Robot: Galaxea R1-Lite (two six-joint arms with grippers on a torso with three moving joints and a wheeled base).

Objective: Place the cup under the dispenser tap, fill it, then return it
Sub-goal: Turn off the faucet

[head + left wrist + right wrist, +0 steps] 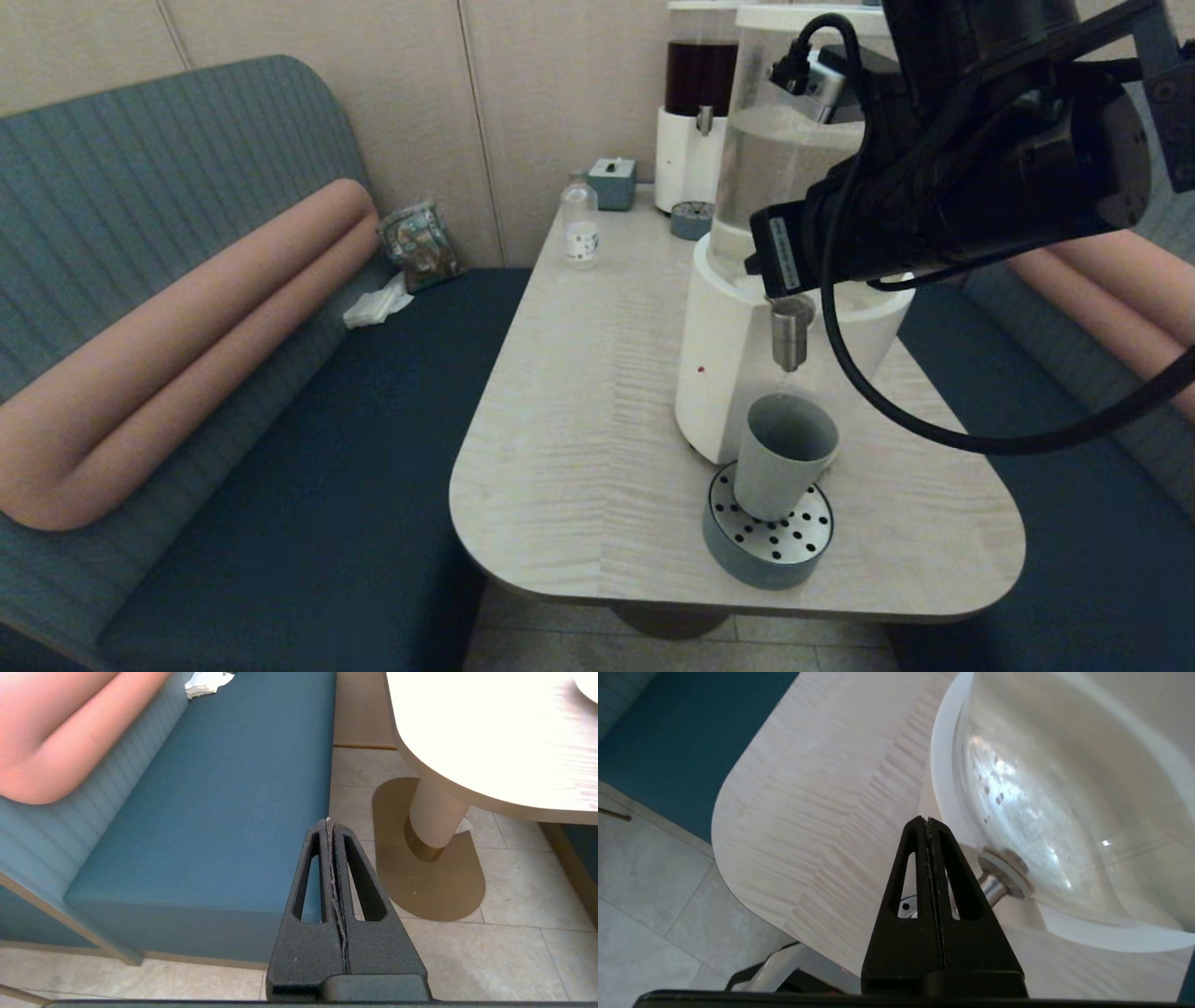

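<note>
Nearest, at the table's (579, 448) near right edge, a round grey drip tray (767, 541) with a perforated metal top carries the cup (780, 455), grey-blue, upright, mouth open, sitting on the tray's far half. Directly above the cup hangs the dispenser tap (792, 334), a short metal spout on the white base of the clear tank (794, 159) of pale liquid; the cup is not touching it. Right gripper (930, 823) sits up by the tap against the tank, fingers pressed flat together, holding nothing; in the head view only its black arm body (943, 205) crossing in front of the tank shows. Whether the fingertips touch the tap's knob cannot be told. Left gripper (328, 822) is parked low off the table's left side, over the floor beside the blue bench seat (224, 793), fingers shut together, empty. Farther back on the table: a clear plastic bottle (580, 222) with white label, a small grey-blue box (612, 182), a second small drip tray (692, 220), and the dark-liquid dispenser (698, 112) at the wall. On the left bench lie a crumpled white tissue (377, 305) and a packet (420, 245).
</note>
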